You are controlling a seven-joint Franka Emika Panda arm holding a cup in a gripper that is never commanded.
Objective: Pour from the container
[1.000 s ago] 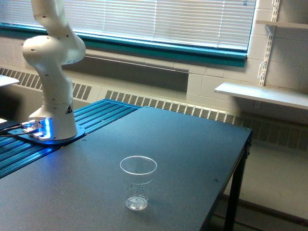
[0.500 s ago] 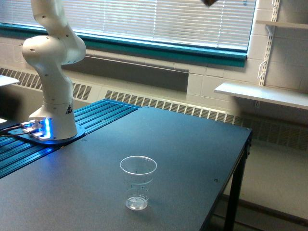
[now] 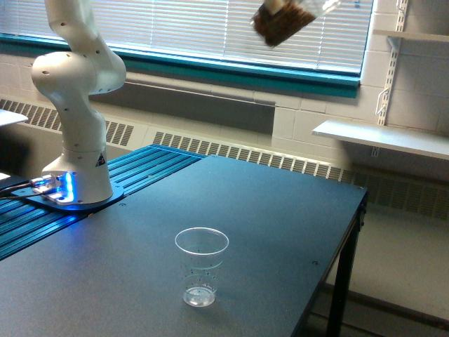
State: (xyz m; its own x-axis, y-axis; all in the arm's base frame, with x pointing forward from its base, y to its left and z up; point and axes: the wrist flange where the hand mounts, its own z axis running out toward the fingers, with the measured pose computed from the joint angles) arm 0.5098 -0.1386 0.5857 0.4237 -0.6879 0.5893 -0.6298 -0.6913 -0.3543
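Since half a second ago, when only a dark tip showed at the top edge, the container (image 3: 284,20) has come down into the exterior view: it now hangs tilted and blurred near the top of the frame, in front of the window blinds (image 3: 210,28), with a brown mass showing through its clear walls. The end effector itself is out of frame above it, so whether it is spread or pinching the container cannot be told. Well below the container and toward the exterior view's left, the narrower clear cup (image 3: 201,266) stands upright on the dark worktop (image 3: 280,225), in the same spot as before, with only small specks at its bottom. Farther toward the exterior view's left, the arm's white base (image 3: 77,105) is unchanged, its blue light glowing at the foot on the worktop's ribbed blue section.
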